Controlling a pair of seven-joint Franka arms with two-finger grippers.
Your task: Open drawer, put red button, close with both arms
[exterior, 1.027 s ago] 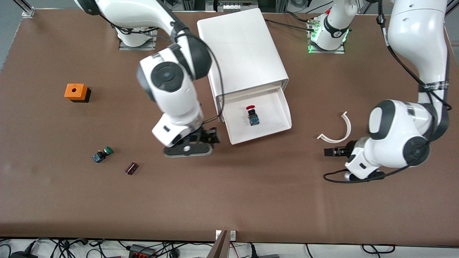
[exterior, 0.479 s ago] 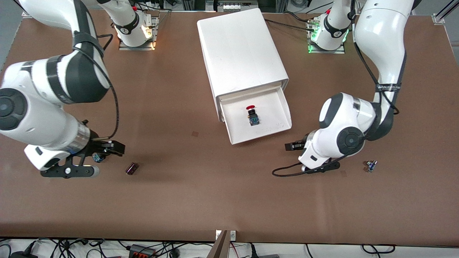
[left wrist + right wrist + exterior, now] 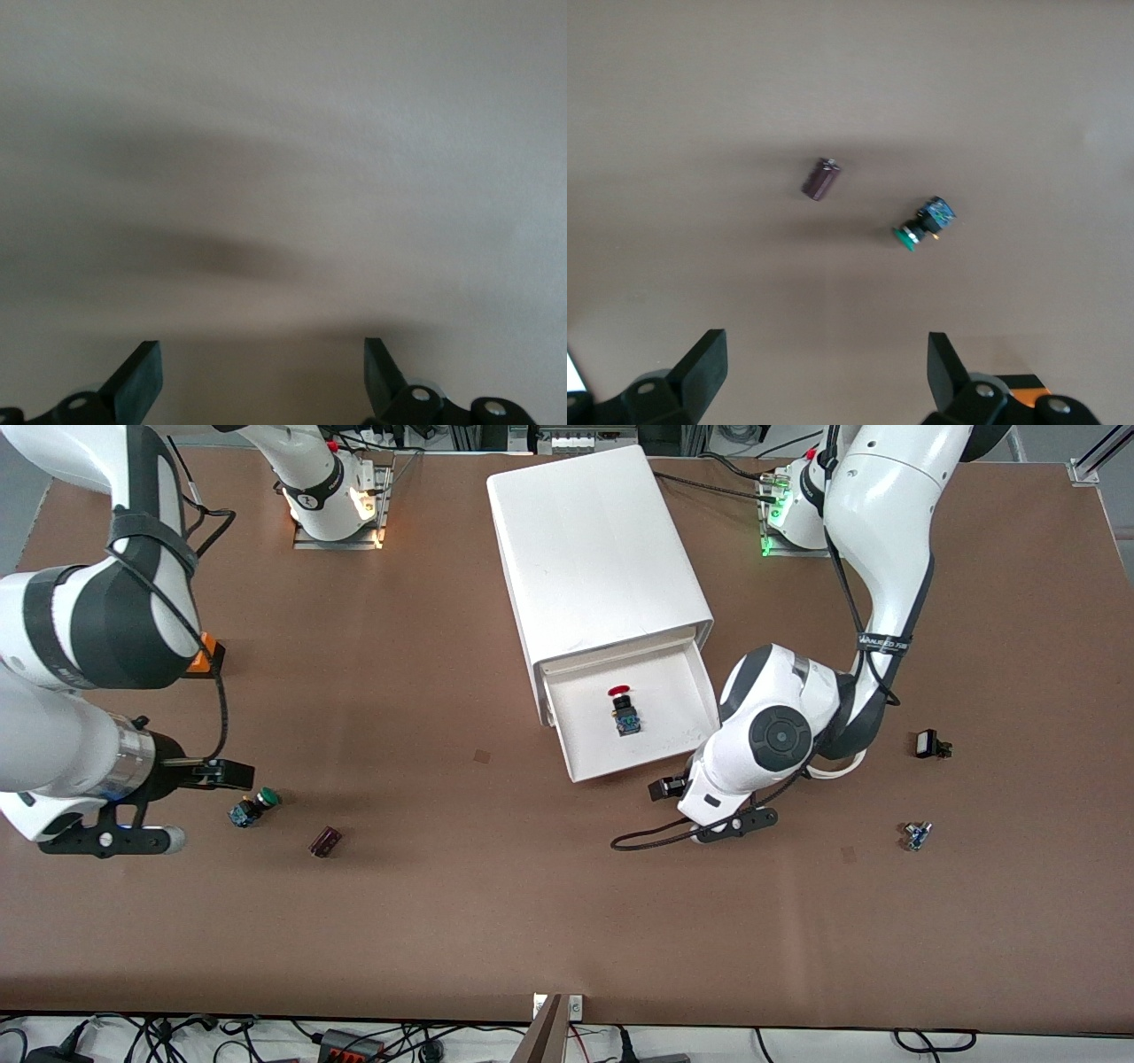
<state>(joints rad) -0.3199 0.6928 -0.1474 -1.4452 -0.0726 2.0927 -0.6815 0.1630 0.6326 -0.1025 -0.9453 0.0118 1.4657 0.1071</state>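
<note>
Brown table, and your white drawer (image 3: 683, 737) is pulled open with the red button (image 3: 624, 710) already inside, so only closing remains. Left gripper (image 3: 666, 787) sits by the drawer's front, right gripper (image 3: 229, 774) near the green button (image 3: 254, 807); both spread empty. Bring both against that front and push.

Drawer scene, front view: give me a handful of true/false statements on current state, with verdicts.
1. The red button lies in the open drawer. True.
2. The left end effector grips the red button. False: it is open and empty, by the drawer's front corner.
3. The green button is in the drawer. False: it lies on the table, beside the right end effector.
4. The right end effector is open. True.
</note>
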